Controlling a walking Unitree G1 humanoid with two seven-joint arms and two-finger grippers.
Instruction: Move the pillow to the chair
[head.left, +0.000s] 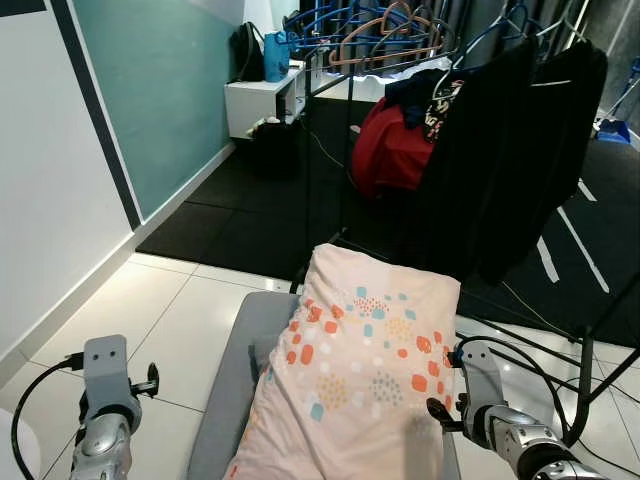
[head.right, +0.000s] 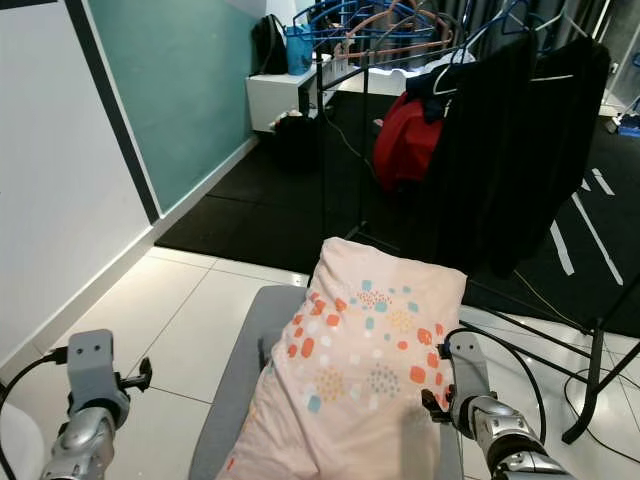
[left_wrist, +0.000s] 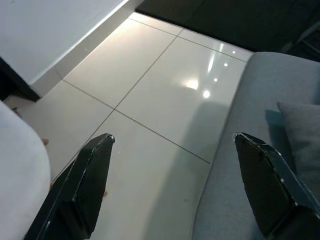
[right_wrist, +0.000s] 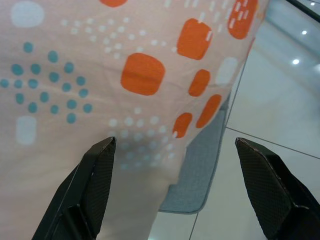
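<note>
A pale pink pillow with orange and teal spots lies lengthwise on a grey chair in front of me. It covers most of the seat. My right gripper is open, close beside the pillow's right edge, with nothing between its fingers. My left gripper is open too, held over the white floor tiles to the left of the chair. Both wrists show low in the eye views, the left arm and the right arm.
A black clothes rack with dark garments and a red bag stands just behind the chair. Its legs reach the floor at my right. A teal and white wall runs along the left. A white shelf stands far back.
</note>
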